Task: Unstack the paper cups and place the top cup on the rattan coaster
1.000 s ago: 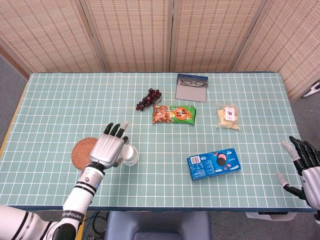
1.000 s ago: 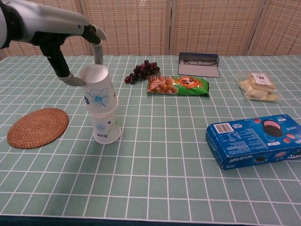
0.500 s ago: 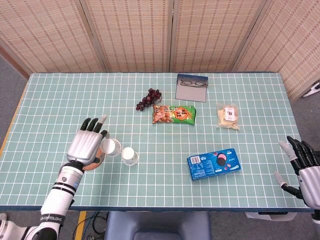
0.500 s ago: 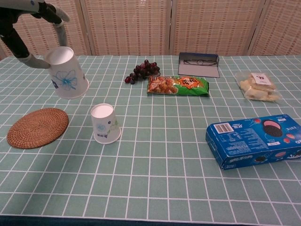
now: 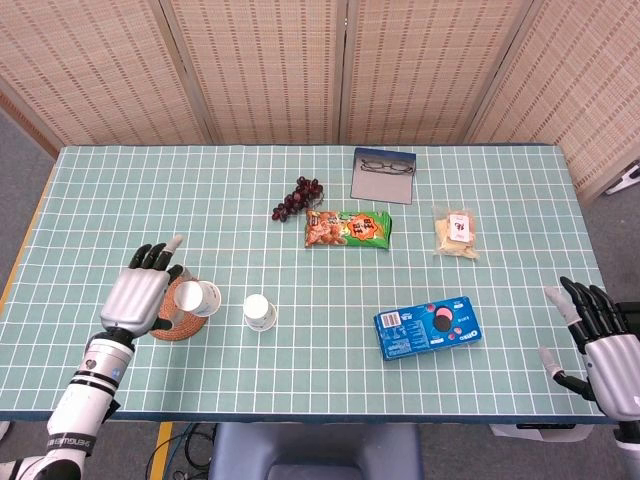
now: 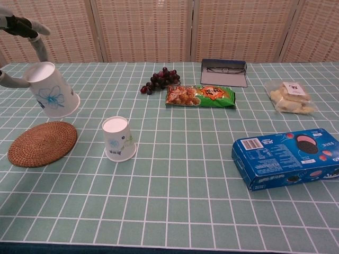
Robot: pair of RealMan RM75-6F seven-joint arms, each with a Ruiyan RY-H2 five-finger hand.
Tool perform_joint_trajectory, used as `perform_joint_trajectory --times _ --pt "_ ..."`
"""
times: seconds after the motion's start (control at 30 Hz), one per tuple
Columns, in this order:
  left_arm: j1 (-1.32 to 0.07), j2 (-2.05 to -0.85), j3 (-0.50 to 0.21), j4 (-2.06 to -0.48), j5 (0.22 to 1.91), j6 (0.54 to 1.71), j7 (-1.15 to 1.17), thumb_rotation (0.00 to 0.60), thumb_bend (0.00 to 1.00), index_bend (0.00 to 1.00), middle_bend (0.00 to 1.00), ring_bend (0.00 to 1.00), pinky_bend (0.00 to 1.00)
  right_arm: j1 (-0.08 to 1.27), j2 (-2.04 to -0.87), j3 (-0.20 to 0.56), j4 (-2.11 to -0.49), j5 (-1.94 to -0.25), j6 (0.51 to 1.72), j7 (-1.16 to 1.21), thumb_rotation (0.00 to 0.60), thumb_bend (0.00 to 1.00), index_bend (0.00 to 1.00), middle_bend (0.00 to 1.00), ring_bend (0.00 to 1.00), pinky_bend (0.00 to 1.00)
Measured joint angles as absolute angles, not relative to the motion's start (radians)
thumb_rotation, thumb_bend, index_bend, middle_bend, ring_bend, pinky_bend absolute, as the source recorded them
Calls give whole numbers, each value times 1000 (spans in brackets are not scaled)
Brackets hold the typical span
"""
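Fingers of the left hand (image 5: 140, 296) grip the top paper cup (image 6: 50, 97), mouth down and tilted, in the air just above the rattan coaster (image 6: 42, 143); half a second ago the cup hung further right, between the coaster and the bottom cup, and a second ago it still sat on that cup. From the head view the hand and cup now overlap the coaster, near the table's left front edge, with bare green-checked tablecloth (image 5: 120, 200) behind and to the left. The bottom paper cup (image 6: 118, 138) stands upside down on the cloth just right of the coaster, apart from it and unmoved. Open cloth runs from there to the blue cookie box (image 5: 427, 328) at centre right. Further back lie the grapes (image 5: 297, 197), a green snack packet (image 5: 348, 229), a glasses case (image 5: 383, 175) with spectacles on it, and a clear bag of biscuits (image 5: 456, 232). The right hand (image 5: 598, 345) hangs beyond the table's right front corner with its fingers apart and holding nothing, slightly further in than before.
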State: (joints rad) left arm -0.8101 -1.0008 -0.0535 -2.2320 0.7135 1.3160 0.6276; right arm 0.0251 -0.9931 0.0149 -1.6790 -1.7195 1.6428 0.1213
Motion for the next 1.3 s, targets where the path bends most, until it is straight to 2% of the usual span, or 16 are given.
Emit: perform_joint_trajectory --times 0.47,0.73,1.3 --pt "-746 -1061 -43 -2027 767 1175 481 600 295 456 0 0 0 33 -992 14 -1679 -1717 1628 123 600 332 64 0 0 0" --pt "-717 -1157 -35 -1941 790 1177 486 600 295 457 0 0 0 33 -987 10 -1677 -1725 1633 136 600 331 64 0 0 0" --pt "-709 -1280 -57 -1828 764 1159 536 600 295 457 0 0 0 22 -970 1 -1667 -1750 1672 187 600 332 64 0 0 0"
